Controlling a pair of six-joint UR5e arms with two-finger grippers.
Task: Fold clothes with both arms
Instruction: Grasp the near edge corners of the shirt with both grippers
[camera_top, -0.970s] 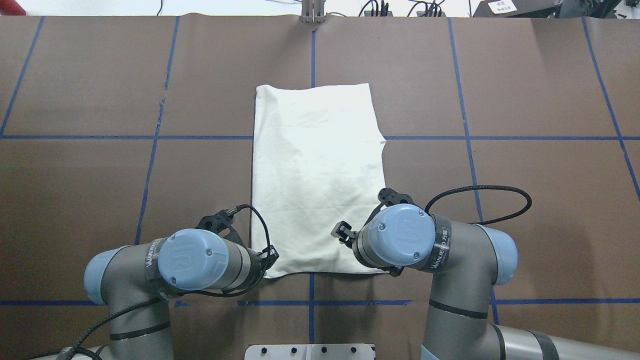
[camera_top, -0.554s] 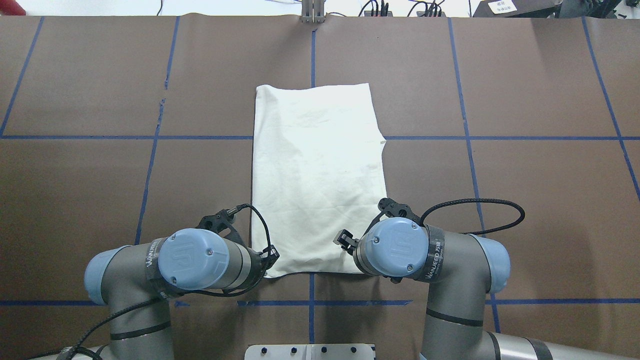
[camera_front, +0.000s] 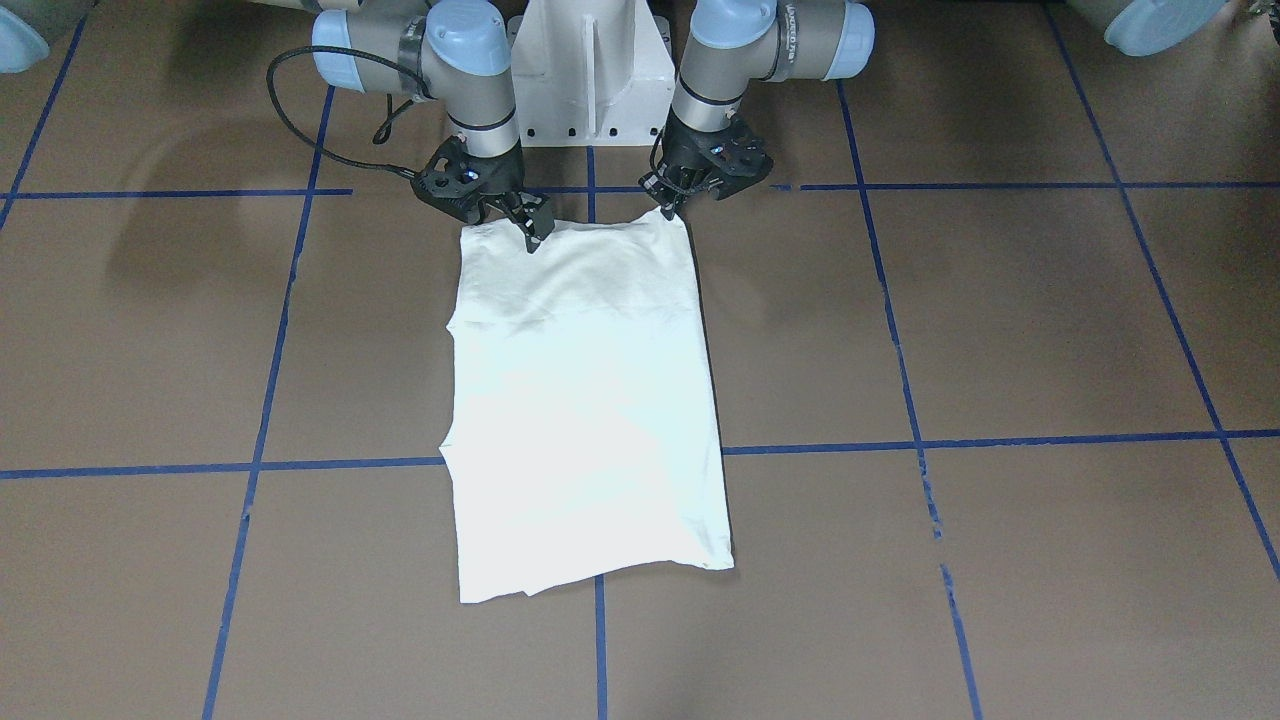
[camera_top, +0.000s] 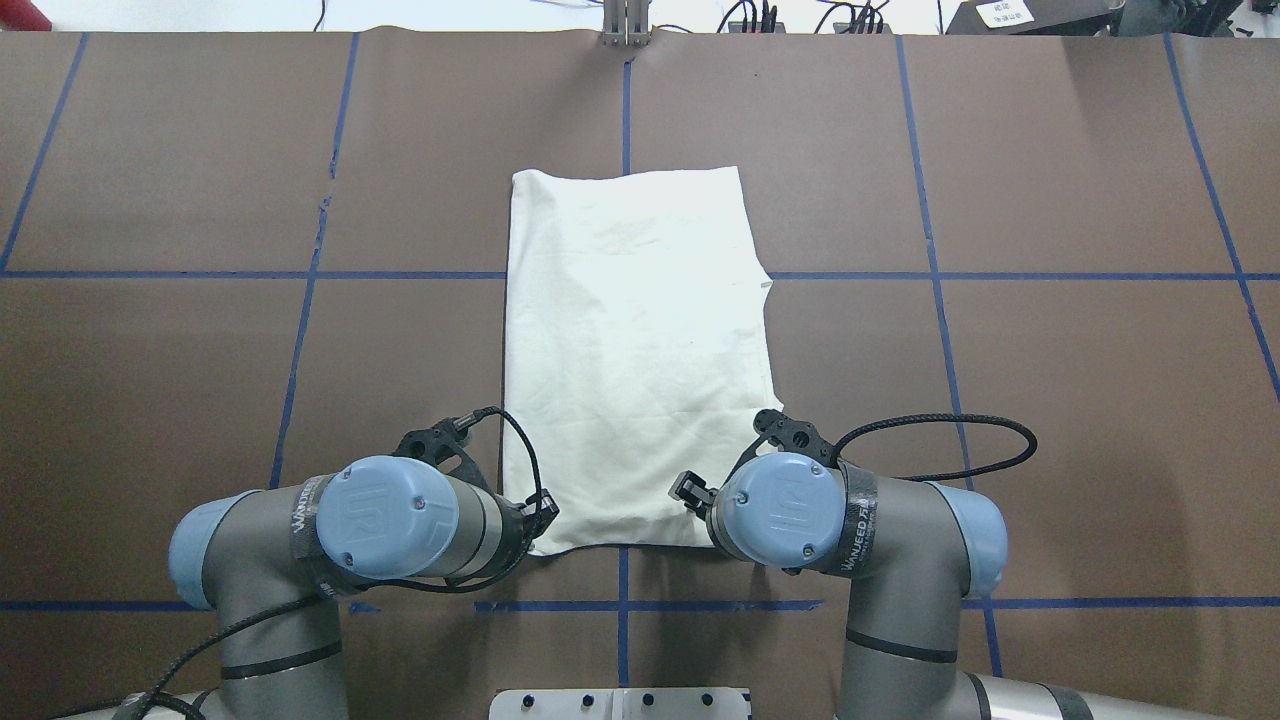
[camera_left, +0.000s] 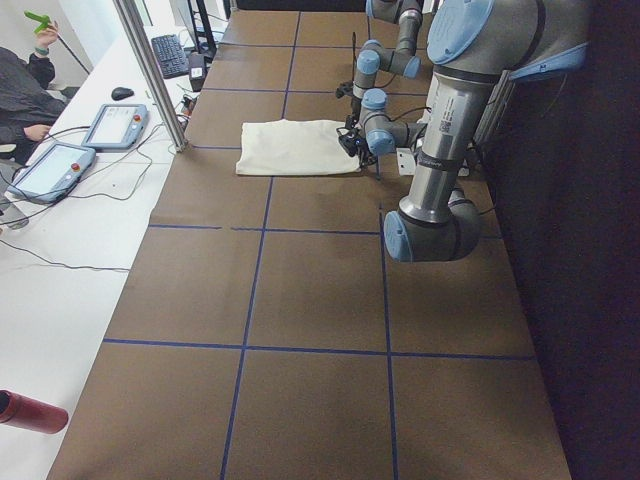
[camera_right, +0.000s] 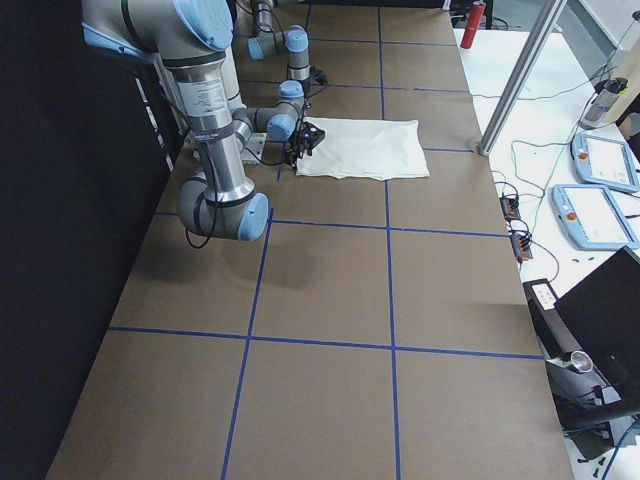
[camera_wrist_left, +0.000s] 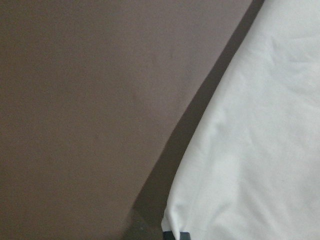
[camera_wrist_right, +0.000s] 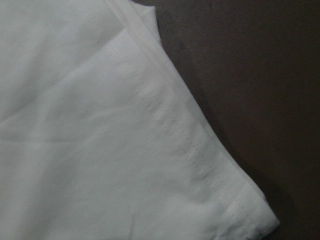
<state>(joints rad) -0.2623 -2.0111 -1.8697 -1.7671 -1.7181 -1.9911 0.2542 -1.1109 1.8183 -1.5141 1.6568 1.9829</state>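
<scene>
Nearest the robot, the left fingers (camera_front: 668, 208) stand at the near corner of the shirt (camera_front: 585, 400) on the robot's left side, with their tips touching the edge of the cloth. In the left wrist view this corner lies just beside a dark fingertip at the bottom of the picture. These fingers are closed on the cloth.

The right fingers (camera_front: 533, 232) are at the same near edge, a little inward from the other corner, pointing down onto the cloth. The right wrist view shows only the stitched corner and no fingertip, but these fingers are parted.

Further out, the shirt lies flat in the middle of the table (camera_front: 1000, 330) as a long narrow rectangle running away from the robot. The plain cream side is up, and no print and no loose sleeve shows. I judge from this that the side folds are done and the sleeves are tucked in. What seems left is to take the near edge and carry it over toward the far edge, perhaps more than once.

The far edge lies free, well apart from both pairs of fingers.
</scene>
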